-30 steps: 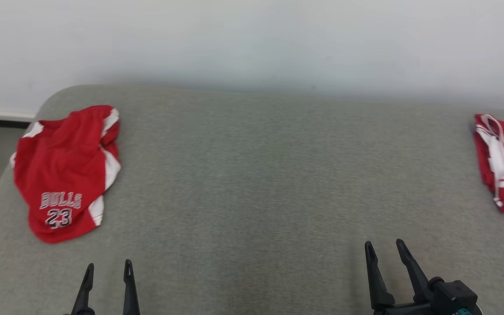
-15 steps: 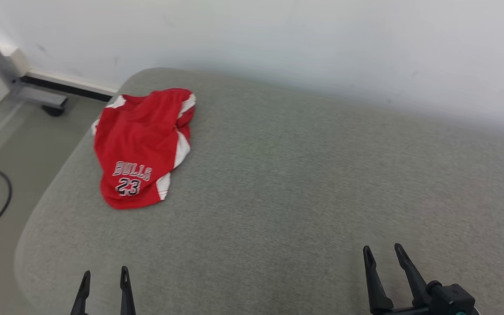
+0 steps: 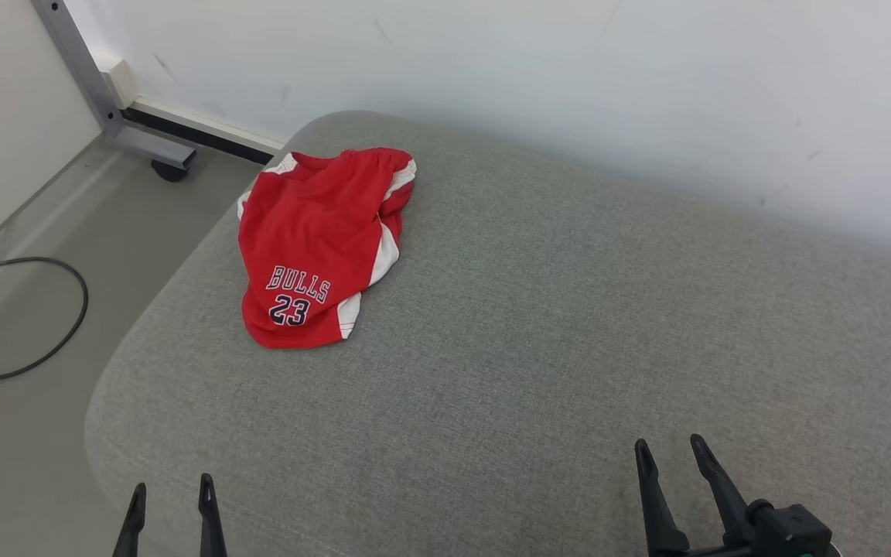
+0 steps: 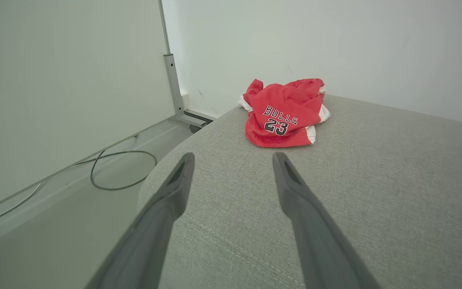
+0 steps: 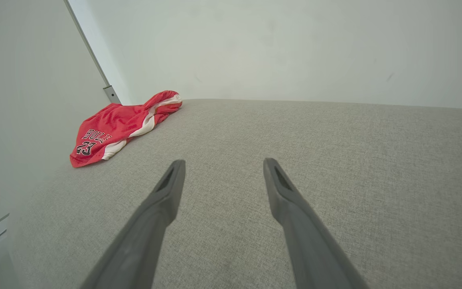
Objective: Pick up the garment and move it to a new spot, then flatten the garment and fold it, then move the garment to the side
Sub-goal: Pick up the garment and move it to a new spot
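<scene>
The garment (image 3: 314,247) is a red piece with white side stripes and "BULLS 23" printed on it, lying crumpled near the far left corner of the grey cushioned surface (image 3: 538,333). It also lies ahead in the left wrist view, garment (image 4: 285,114), and far to the left in the right wrist view, garment (image 5: 118,126). My left gripper (image 3: 171,495) is open at the near left edge, well short of the garment. At the lower right my right gripper (image 3: 668,455) is open too, with nothing between its fingers.
A white wall runs behind the surface. Off the left edge is the floor with a black cable loop (image 3: 24,317) and a metal frame leg with a caster (image 3: 144,147). The rounded left edge of the surface (image 3: 117,371) drops to the floor.
The head view has swung to the left: the garment now sits nearer the picture's middle, and a second red piece at the right has left the picture. Both grippers stay open.
</scene>
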Tool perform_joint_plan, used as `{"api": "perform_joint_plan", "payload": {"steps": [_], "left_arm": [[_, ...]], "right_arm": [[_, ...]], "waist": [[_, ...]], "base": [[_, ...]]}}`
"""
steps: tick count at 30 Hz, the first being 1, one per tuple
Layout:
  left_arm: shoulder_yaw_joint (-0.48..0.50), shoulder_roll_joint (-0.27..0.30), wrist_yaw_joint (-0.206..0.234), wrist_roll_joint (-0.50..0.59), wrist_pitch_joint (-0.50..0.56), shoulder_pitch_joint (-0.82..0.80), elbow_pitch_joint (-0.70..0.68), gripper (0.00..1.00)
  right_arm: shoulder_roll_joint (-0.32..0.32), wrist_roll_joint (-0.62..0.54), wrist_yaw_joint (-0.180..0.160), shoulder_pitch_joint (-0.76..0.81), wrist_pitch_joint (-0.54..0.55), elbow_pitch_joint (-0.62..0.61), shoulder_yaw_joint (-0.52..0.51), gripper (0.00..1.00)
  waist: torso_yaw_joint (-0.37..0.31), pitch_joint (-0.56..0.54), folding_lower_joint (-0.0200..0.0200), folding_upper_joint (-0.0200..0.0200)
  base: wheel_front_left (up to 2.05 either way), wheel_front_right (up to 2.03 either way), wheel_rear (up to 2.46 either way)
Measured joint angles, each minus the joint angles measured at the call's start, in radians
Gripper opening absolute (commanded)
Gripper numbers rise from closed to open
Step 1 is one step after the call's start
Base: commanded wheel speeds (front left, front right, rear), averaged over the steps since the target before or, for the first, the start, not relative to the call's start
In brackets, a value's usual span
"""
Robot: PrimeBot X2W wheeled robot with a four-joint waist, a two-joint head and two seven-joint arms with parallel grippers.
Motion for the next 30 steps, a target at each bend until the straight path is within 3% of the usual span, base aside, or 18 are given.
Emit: {"api": "perform_joint_plan", "payload": {"steps": [15, 21, 30], "left_arm": [[0.027, 0.001, 0.018, -0.037, 0.000, -0.034, 0.010, 1.00], [0.094, 0.001, -0.030, -0.045, 0.000, -0.191, 0.063, 1.00], [0.210, 0.052, -0.087, -0.103, 0.000, -0.521, 0.199, 1.00]], "right_arm": [[-0.003, -0.012, 0.000, -0.023, 0.000, -0.003, 0.008, 1.00], [-0.023, -0.036, 0.000, -0.067, 0.000, -0.028, -0.002, 1.00], [-0.072, -0.053, 0.000, -0.160, 0.000, -0.102, -0.021, 1.00]], "waist": [[-0.037, 0.013, 0.0000, 0.0000], [-0.087, 0.054, 0.0000, 0.0000], [-0.171, 0.181, 0.0002, 0.0002]], "base": [[0.00, 0.00, 0.00], [0.00, 0.00, 0.00], [0.00, 0.00, 0.00]]}}
